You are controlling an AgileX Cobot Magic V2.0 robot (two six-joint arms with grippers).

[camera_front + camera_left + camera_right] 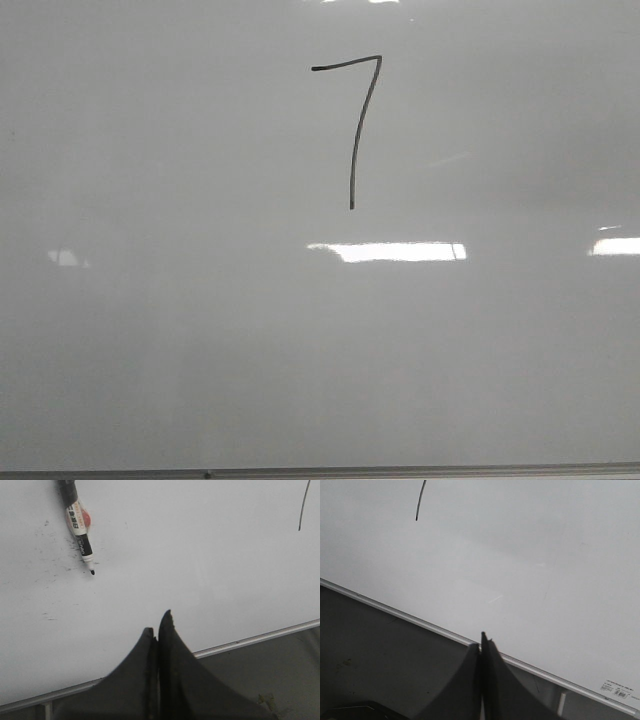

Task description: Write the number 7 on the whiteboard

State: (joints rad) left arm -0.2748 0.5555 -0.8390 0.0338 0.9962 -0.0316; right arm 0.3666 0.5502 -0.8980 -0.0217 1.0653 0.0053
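The number 7 point(358, 120) is drawn in thin black line on the whiteboard point(200, 330), upper middle in the front view. Its downstroke end shows in the left wrist view point(303, 507) and in the right wrist view point(419, 505). A black-and-white marker point(80, 530) lies uncapped on the whiteboard point(200, 570), far from my left gripper point(157, 625). My left gripper is shut and empty over the board's near edge. My right gripper point(483, 641) is shut and empty at the edge of the whiteboard point(545, 555). Neither gripper shows in the front view.
A thin grey metal strip point(250, 641) borders the board, also in the right wrist view point(395, 611) and the front view point(400, 471). A small red object point(85, 516) lies behind the marker. Faint black specks point(60, 555) mark the board near it. A small label point(617, 690) sits at the board's corner.
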